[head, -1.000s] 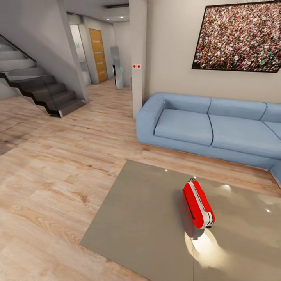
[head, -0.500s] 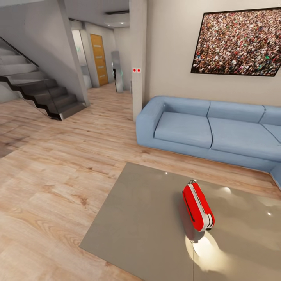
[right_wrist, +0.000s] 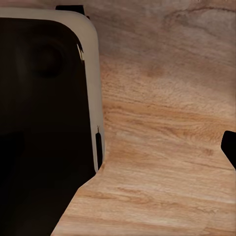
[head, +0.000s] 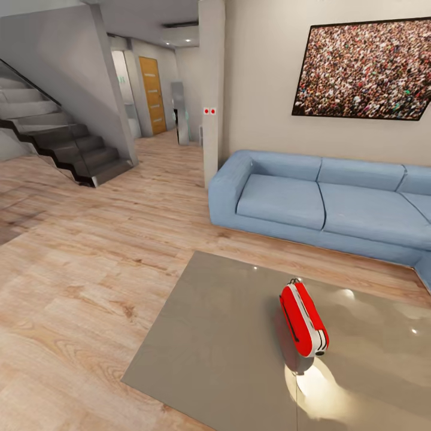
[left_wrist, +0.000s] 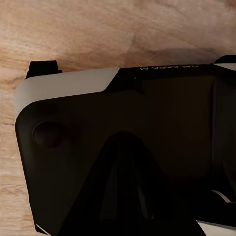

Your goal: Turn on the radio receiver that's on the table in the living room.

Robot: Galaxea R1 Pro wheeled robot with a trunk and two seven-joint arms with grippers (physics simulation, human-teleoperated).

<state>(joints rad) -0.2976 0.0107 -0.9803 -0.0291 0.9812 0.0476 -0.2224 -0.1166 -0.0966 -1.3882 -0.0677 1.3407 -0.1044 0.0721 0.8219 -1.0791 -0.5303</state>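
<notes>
Ahead of me in the head view, the red radio receiver (head: 303,320) stands on edge on the smooth grey-brown table (head: 215,341), a slim rounded case with a pale trim band and a dark strip along its side, throwing a bright reflection on the glossy top. Over the last second the whole picture has slid a little, the framed crowd picture (head: 362,69) sitting lower and the stairs (head: 60,143) lower too; I judge that my head tilted up and nothing on the table shifted, so the radio waits within view but my arms are not near it. Behind it runs a soft blue sofa (head: 317,200) on grained wooden floor (head: 90,257). Through the left wrist view I see my own dark body panel with a pale rim over that floor; I cannot tell how my left claw stands. Through the right wrist view, likewise dark casing and wood, and my right claw's state I cannot tell.
</notes>
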